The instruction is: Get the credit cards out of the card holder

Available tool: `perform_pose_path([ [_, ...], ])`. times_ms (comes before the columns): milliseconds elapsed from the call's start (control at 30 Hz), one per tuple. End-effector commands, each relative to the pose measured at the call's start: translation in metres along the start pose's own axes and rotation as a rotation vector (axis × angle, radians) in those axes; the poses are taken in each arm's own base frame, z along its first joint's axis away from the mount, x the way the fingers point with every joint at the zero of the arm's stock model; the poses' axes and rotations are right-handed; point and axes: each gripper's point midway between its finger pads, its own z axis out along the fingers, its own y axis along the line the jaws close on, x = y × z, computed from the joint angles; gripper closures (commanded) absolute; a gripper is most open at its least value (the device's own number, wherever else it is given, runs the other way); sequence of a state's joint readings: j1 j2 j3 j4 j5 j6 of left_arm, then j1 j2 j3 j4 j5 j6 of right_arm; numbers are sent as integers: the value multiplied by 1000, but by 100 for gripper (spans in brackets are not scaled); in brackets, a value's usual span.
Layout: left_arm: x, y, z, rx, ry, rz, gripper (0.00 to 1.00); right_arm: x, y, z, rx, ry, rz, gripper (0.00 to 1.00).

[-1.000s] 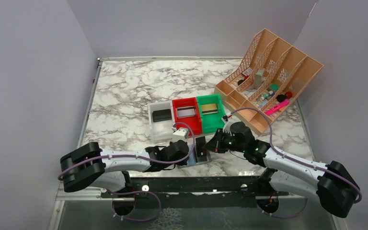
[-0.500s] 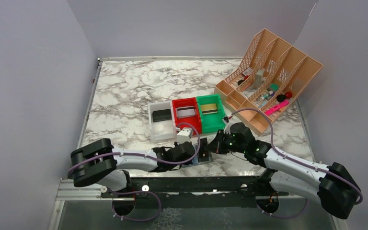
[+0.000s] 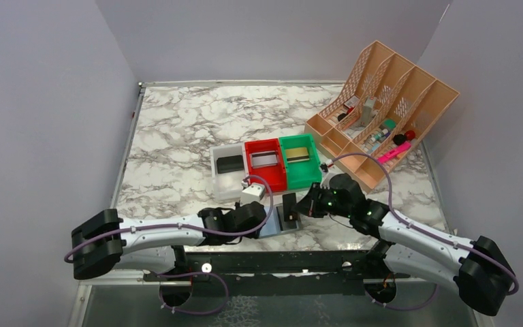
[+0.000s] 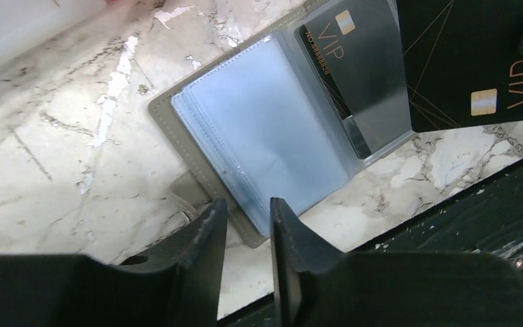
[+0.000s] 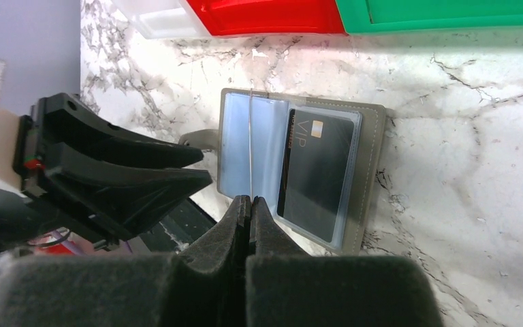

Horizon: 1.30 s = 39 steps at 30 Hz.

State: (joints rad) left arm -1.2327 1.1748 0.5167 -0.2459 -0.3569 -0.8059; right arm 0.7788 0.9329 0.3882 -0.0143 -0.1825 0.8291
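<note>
The card holder (image 4: 265, 136) lies open on the marble, pale blue sleeve on one panel. A black VIP credit card (image 4: 354, 75) sits in its other pocket. My right gripper (image 5: 248, 201) is shut on a second black VIP card (image 4: 477, 61), held on edge just above the holder. That card shows as a thin line in the right wrist view (image 5: 252, 136) and as a dark upright slab in the top view (image 3: 289, 208). My left gripper (image 4: 248, 211) is open with a narrow gap and empty, at the holder's near corner. The holder (image 3: 277, 229) is near the table's front edge.
A white bin (image 3: 229, 178), a red bin (image 3: 265, 178) and a green bin (image 3: 299, 176) stand in a row just behind the holder. An orange file organiser (image 3: 381, 102) with small items is at the back right. A black rail (image 3: 279, 262) runs along the near edge.
My left arm swung right over the holder, then drew back left. The right gripper stays shut on the black card, shifted slightly.
</note>
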Motion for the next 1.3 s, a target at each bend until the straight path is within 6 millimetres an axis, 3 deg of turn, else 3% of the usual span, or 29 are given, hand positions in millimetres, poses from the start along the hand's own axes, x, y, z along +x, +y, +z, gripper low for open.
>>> perform_pose_path([
  [0, -23, 9, -17, -46, -34, 91, 63, -10, 3, -3, 1, -41, -29, 99],
  [200, -97, 33, -40, -124, -106, 100, 57, -5, 2, -4, -31, -42, -58, 99],
  [300, -127, 57, -58, -161, -175, 68, 49, -4, 10, -5, -88, -46, -72, 99],
  [467, -155, 99, -86, -275, -287, 2, 31, -11, 27, -8, -186, -93, -108, 99],
  [700, -154, 141, -104, -459, -343, -15, 6, -37, 51, -9, -249, -179, -191, 99],
  [867, -149, 157, -96, -496, -296, -53, 3, -66, 59, 5, -206, -239, -299, 99],
  [1133, -159, 195, -123, -615, -398, -211, 1, -111, 82, 46, -159, -259, -482, 99],
  [1267, -160, 209, -121, -619, -392, -261, 1, -126, 89, 64, -157, -283, -543, 99],
])
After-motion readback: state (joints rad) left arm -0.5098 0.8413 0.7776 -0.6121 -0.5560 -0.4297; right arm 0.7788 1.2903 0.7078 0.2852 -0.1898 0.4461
